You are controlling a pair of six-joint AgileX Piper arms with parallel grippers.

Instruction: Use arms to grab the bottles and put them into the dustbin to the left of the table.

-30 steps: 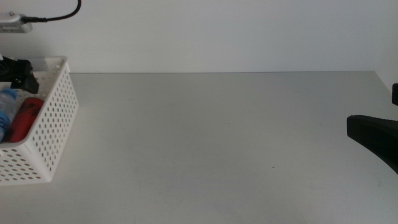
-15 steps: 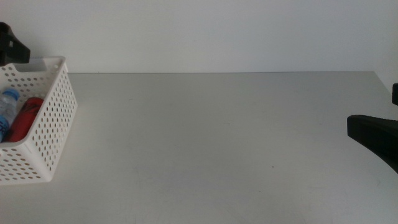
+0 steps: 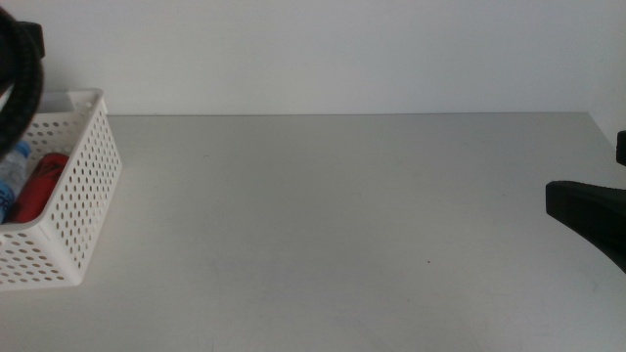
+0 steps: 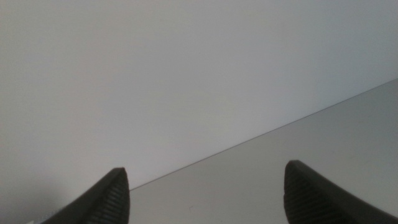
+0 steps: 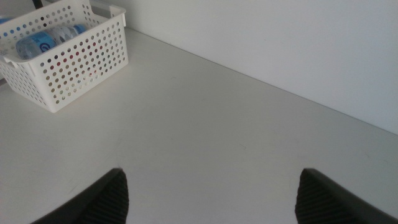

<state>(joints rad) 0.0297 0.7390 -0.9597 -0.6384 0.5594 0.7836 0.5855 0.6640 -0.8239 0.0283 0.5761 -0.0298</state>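
Note:
The white perforated dustbin (image 3: 83, 191) stands at the table's left end. Inside it lie a clear water bottle with a blue cap (image 3: 12, 164) and a red can (image 3: 39, 184). In the right wrist view the dustbin (image 5: 74, 62) is far off, with the water bottle (image 5: 43, 42) in it. Of the left arm, the middle view shows only a black cable (image 3: 22, 83) and a dark part behind it, above the dustbin. In its wrist view my left gripper (image 4: 205, 190) is open and holds nothing, facing the wall. My right gripper (image 3: 587, 210) waits at the table's right edge, open and empty (image 5: 211, 190).
The light-grey table (image 3: 333, 215) stretches between the dustbin and the right gripper. A white wall runs along its far edge.
The left arm has lifted away from over the dustbin; its dark jaw has left the middle view and its cable now hangs there. The right arm has not moved.

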